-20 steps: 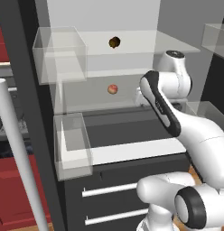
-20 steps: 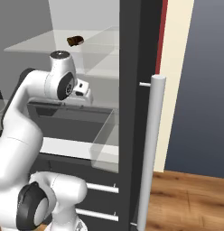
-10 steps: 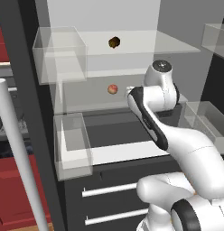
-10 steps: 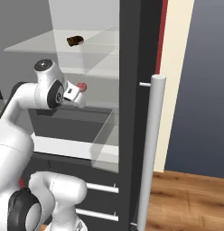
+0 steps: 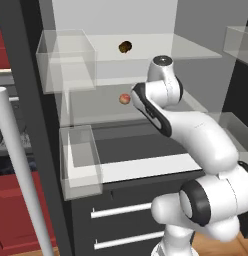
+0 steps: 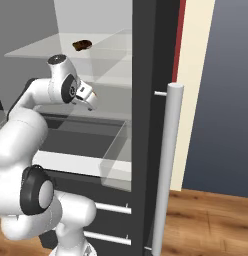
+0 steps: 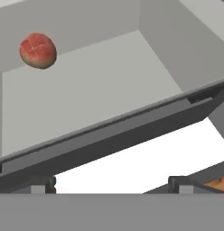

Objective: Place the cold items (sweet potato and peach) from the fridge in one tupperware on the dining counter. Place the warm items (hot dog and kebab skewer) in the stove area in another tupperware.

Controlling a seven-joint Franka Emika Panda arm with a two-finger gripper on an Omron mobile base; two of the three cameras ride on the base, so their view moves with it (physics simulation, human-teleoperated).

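The brown sweet potato (image 5: 125,47) lies on the fridge's upper glass shelf (image 6: 82,44). One shelf lower sits the red-orange peach (image 5: 125,99), toward the back. In the hand view the peach (image 7: 38,50) appears at the upper left on the grey shelf floor, well beyond the fingers. My gripper (image 6: 89,101) reaches into the fridge at that shelf's height, just right of the peach. It is open (image 7: 111,184), its two tips set wide apart with nothing between them.
Clear door bins (image 5: 80,161) (image 5: 65,59) hang on the open left door, beside its white bar handle (image 5: 20,170). The right door carries another clear bin (image 6: 116,155) and a handle (image 6: 166,165). Dark drawers (image 5: 126,212) lie below the shelves.
The arm has swung left into the fridge, bringing the hand closer to the peach. The jaws have spread a little wider.
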